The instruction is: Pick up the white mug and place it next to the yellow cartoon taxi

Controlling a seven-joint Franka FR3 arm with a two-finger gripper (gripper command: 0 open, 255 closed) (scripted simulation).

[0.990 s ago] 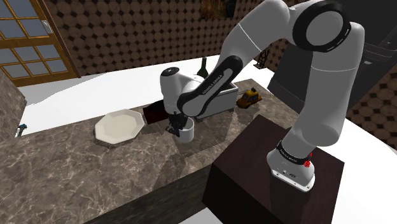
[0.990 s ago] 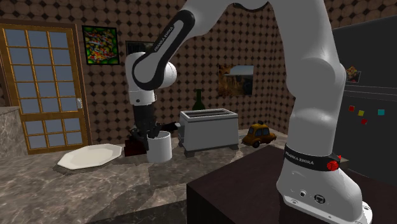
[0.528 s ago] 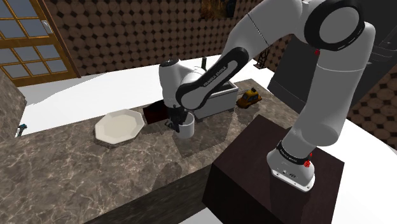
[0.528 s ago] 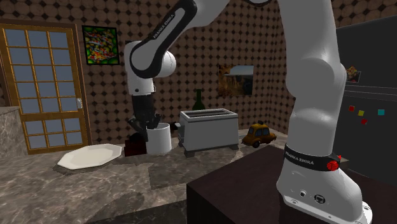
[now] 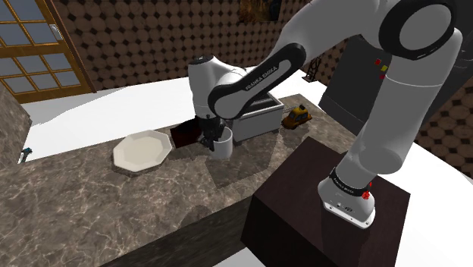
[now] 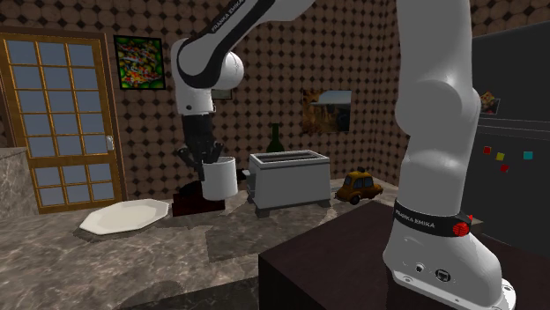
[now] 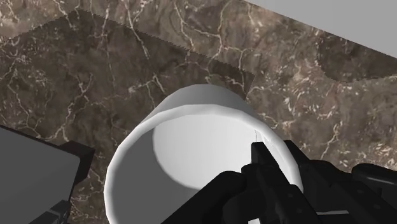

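**White mug held above the counter in the black gripper**

The plain white cylindrical mug (image 6: pixel 219 180) hangs clear of the brown veined marble counter (image 5: pixel 83 203). The all-black two-finger gripper (image 6: pixel 208 162) comes down from above, and its fingers (image 7: pixel 259 159) are clamped on the wall at the mug's rim. In the second exterior view the mug is just left of the grey slotted toaster (image 6: pixel 288 180). The toaster stands between the mug and the small yellow cartoon taxi (image 6: pixel 360 186). A white octagonal plate (image 6: pixel 123 217) lies on the counter further to the left.
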